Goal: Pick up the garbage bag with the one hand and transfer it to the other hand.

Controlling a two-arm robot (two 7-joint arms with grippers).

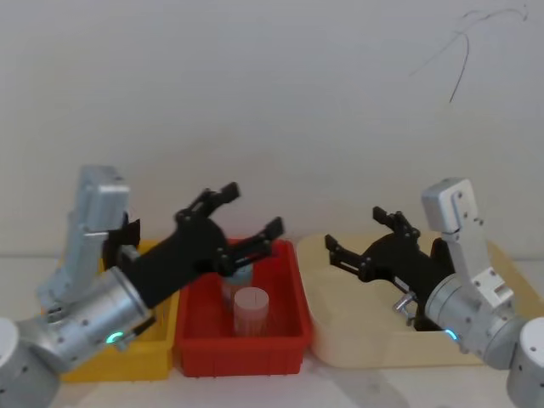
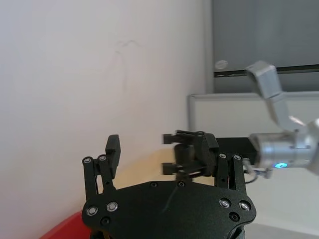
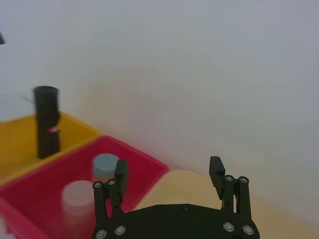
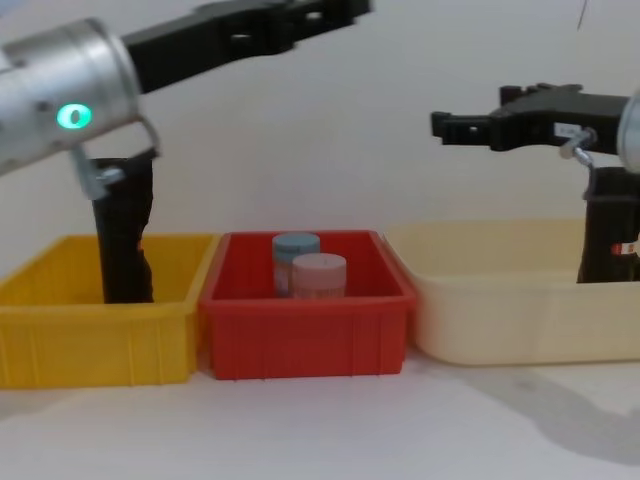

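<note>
Garbage bag [image 4: 605, 225] stands upright in the yellow bin, at 9 o'clock of the red bin [image 4: 300, 330], beneath the left arm. Farther out, the blue-lit right tool [image 1: 354, 229] and green-lit left tool [image 1: 249, 209] face each other, both spread and empty. Judged: task not complete; the next move calls for the right arm to reach into the red bin toward the cups.

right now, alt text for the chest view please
Two black grippers hang over a row of three bins, the left gripper above the red bin, the right gripper above the cream bin. A black roll stands in the yellow bin.
</note>
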